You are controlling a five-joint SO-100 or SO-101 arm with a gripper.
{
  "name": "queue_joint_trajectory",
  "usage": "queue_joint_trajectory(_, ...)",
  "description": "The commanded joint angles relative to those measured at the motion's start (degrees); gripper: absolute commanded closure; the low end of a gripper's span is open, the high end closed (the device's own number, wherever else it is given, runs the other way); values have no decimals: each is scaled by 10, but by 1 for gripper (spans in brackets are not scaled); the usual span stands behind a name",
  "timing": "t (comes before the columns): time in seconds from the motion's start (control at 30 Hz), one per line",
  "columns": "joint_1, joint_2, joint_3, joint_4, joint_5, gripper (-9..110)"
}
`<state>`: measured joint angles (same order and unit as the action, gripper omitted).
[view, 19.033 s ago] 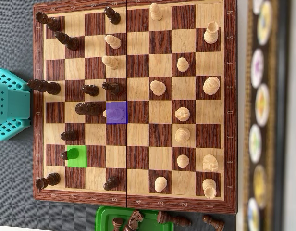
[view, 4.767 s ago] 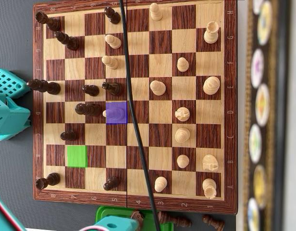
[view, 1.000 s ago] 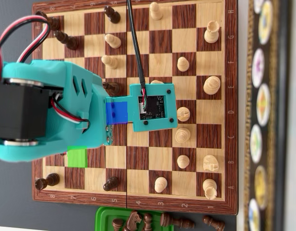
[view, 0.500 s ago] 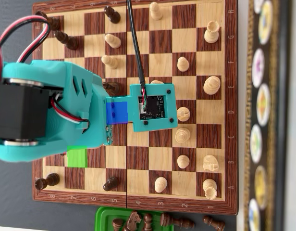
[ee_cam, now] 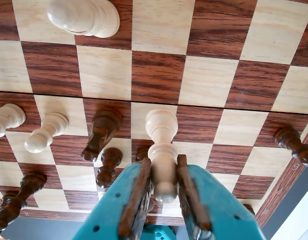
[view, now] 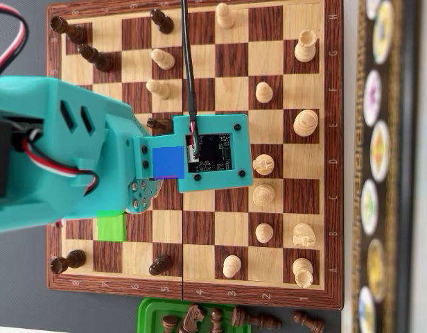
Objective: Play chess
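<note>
In the wrist view my teal gripper (ee_cam: 163,160) is shut on a light wooden bishop (ee_cam: 161,145), its brown pads pressed to both sides near the head, with the base pointing at the chessboard (ee_cam: 159,75). Whether the base touches the board I cannot tell. Dark pieces (ee_cam: 101,132) stand just left of it, and two light pawns (ee_cam: 46,131) stand farther left. In the overhead view the arm (view: 61,166) and its camera module (view: 210,152) cover the gripper and bishop, over the blue-marked square (view: 168,163). A green-marked square (view: 111,226) lies bare.
Light pieces (view: 263,164) fill the board's right half in the overhead view, dark ones (view: 96,57) the left. A green tray (view: 152,311) with captured dark pieces sits below the board's rim (view: 331,139). A box of round tokens (view: 376,152) lines the right.
The arm has shifted left and looks larger in the overhead view, so it has risen. Since the oldest frame, the dark pawn on the green square has gone.
</note>
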<state>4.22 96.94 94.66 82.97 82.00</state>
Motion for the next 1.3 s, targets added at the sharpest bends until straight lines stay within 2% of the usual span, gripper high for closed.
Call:
queue_joint_trajectory(0.0, 22, 36, -10, 2, -4, 99)
queue_joint_trajectory(0.63, 235, 67, 33, 4, -131, 99)
queue_joint_trajectory(0.8, 283, 66, 33, 54, -163, 99)
queue_joint_trajectory(1.27, 246, 61, 68, 121, -182, 99)
